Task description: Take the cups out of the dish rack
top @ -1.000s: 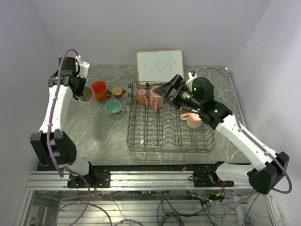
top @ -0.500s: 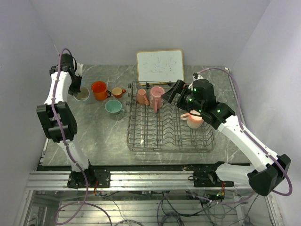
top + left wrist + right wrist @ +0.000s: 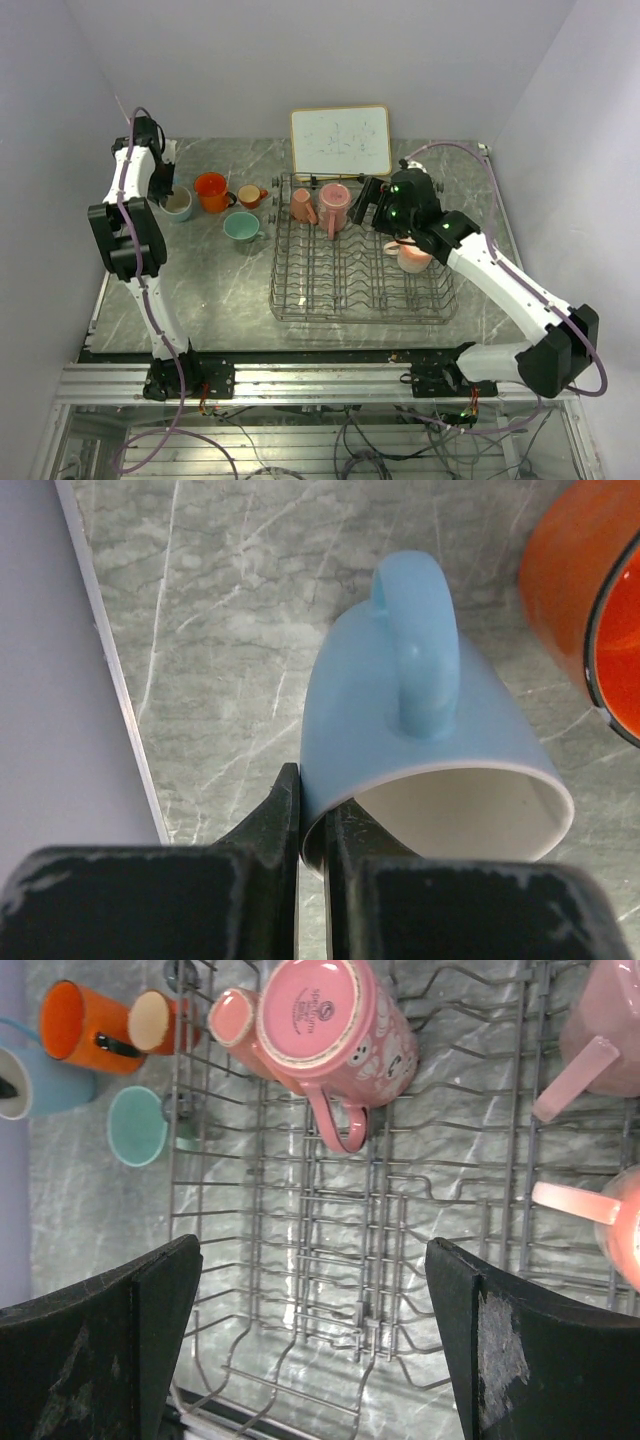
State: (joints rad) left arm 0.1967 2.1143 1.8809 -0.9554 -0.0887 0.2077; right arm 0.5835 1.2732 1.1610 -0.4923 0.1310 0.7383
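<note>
The left tool is clenching the rim of the light blue mug, just beside the orange mug at the counter's left. The right tool is hanging spread wide above the dish rack, which is holding pink mugs.

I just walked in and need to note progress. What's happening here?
Two robot arms are emptying mugs from a dish rack. The left gripper is shut on the rim of a light blue mug at the far left of the table, beside an orange mug, a small orange mug and a mint mug already out. The right gripper hangs open over the rack, holding nothing; pink mugs sit inside.
</note>
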